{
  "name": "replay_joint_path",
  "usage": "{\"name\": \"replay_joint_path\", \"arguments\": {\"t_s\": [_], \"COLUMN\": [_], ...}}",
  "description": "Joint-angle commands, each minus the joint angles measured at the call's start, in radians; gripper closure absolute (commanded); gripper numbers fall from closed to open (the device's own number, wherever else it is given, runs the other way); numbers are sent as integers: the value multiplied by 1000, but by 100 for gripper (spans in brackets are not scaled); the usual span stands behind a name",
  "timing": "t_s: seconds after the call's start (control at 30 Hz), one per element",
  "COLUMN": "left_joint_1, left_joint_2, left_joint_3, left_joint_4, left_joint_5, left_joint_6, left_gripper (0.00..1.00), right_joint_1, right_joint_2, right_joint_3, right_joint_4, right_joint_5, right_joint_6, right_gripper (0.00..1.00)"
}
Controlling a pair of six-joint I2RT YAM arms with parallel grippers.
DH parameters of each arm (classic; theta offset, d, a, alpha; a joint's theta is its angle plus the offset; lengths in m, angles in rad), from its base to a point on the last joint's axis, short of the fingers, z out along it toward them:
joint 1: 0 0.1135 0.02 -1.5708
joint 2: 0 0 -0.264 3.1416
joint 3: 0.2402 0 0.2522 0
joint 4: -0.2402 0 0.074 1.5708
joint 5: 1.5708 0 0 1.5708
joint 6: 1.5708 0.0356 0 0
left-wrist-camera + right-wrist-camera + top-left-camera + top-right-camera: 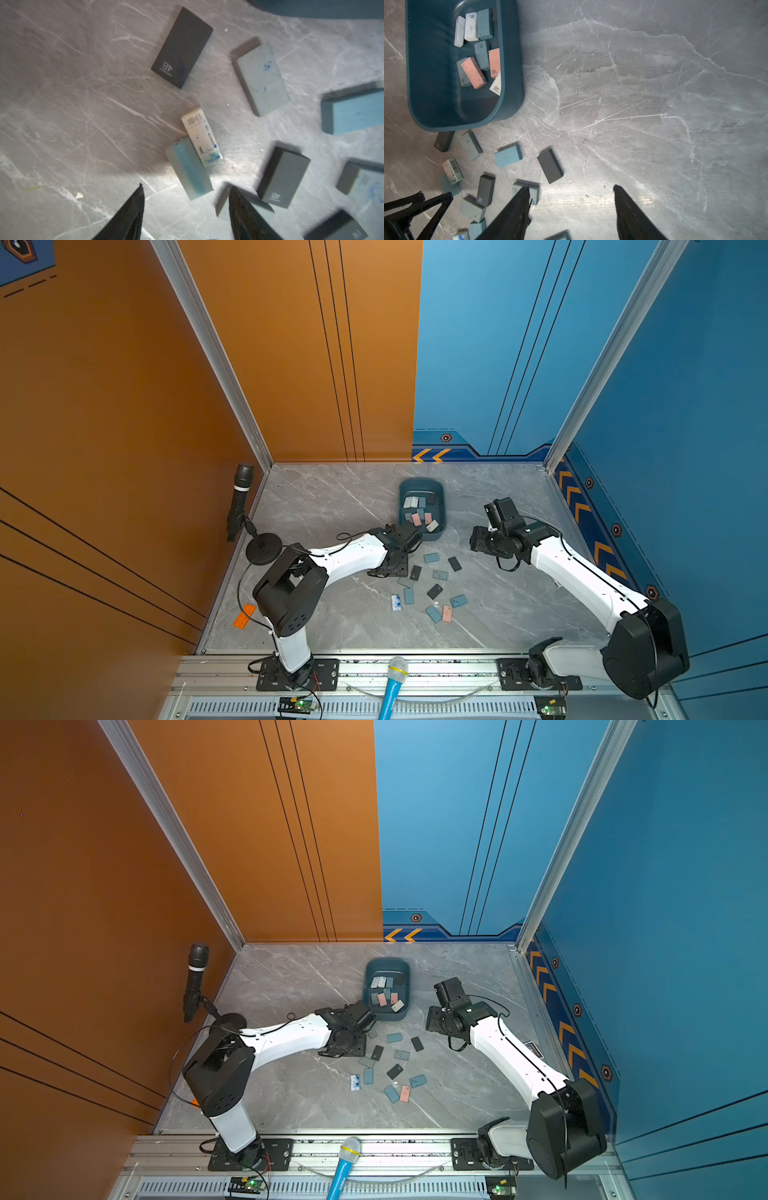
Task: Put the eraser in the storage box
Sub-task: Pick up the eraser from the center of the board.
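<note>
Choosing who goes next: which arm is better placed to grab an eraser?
Probably left: left arm holds open jaws right above scattered erasers; right arm aims open jaws at mostly bare table.

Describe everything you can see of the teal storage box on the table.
The storage box is a dark teal tub, plastic by its look, rectangular with rounded corners, low walls and no lid. It sits upright on the grey marbled table and holds several loose erasers: white, teal, pink and grey.

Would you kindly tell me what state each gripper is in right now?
Left gripper: open, holding nothing.
Right gripper: open, holding nothing.
</note>
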Motion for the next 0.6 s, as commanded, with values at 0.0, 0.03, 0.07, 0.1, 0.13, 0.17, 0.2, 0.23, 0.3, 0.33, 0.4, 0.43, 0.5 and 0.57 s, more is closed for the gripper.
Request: {"name": "replay_joint_path", "arguments": {"t_s": [0.0, 0.03, 0.07, 0.1, 0.13, 0.17, 0.2, 0.23, 0.3, 0.33, 0.4, 0.43, 0.5, 0.57], "left_joint_1": [3, 3, 3, 3, 6, 10, 13, 18, 28, 33, 41, 45, 50, 54], "left_joint_2": [34, 43, 52, 57, 61, 63, 63, 64, 61, 57, 45, 37, 24, 15], "left_joint_3": [30, 34, 36, 36, 30, 23, 15, 7, -8, -18, -33, -42, -57, -68], "left_joint_4": [-15, -13, -14, -13, -13, -13, -12, -11, -11, -10, -5, 0, 10, 20], "left_joint_5": [-53, -51, -53, -57, -60, -62, -64, -68, -67, -70, -71, -69, -64, -62], "left_joint_6": [-26, -23, -20, -21, -23, -25, -26, -26, -26, -27, -26, -25, -23, -19], "left_gripper": [35, 35, 35, 36, 36, 36, 36, 37, 38, 39, 41, 42, 45, 48], "right_joint_1": [-12, -15, -17, -19, -20, -21, -22, -22, -24, -24, -25, -25, -25, -25], "right_joint_2": [-29, -30, -32, -35, -37, -40, -42, -44, -45, -47, -50, -50, -51, -49], "right_joint_3": [-18, -20, -23, -26, -31, -36, -40, -42, -44, -44, -43, -44, -43, -43], "right_joint_4": [13, 15, 16, 16, 18, 19, 21, 23, 20, 18, 16, 16, 18, 21], "right_joint_5": [-12, -12, -13, -13, -13, -14, -16, -16, -15, -15, -13, -13, -14, -15], "right_joint_6": [11, 11, 10, 13, 13, 17, 19, 20, 20, 21, 22, 23, 26, 30], "right_gripper": [35, 34, 34, 34, 34, 35, 34, 34, 35, 34, 35, 34, 35, 35]}}
